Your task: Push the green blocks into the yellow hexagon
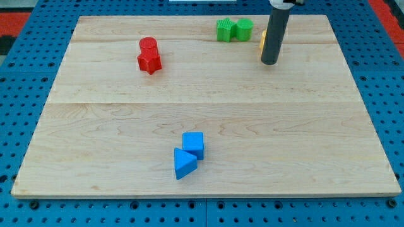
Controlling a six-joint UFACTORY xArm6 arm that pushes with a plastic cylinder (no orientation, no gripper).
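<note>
Two green blocks sit side by side near the view's top: a green star-like block (pixel 225 30) and a green round-edged block (pixel 243 29), touching each other. The yellow hexagon (pixel 262 40) is mostly hidden behind the rod; only a sliver shows at the rod's left edge. My tip (pixel 269 62) rests on the board, right of and a little below the green blocks, just in front of the yellow block.
A red cylinder (pixel 148 45) and a red star-like block (pixel 150 60) touch at upper left. A blue cube (pixel 194 144) and a blue triangle (pixel 184 164) touch at lower middle. The wooden board (pixel 315 126) lies on a blue perforated table (pixel 19 113).
</note>
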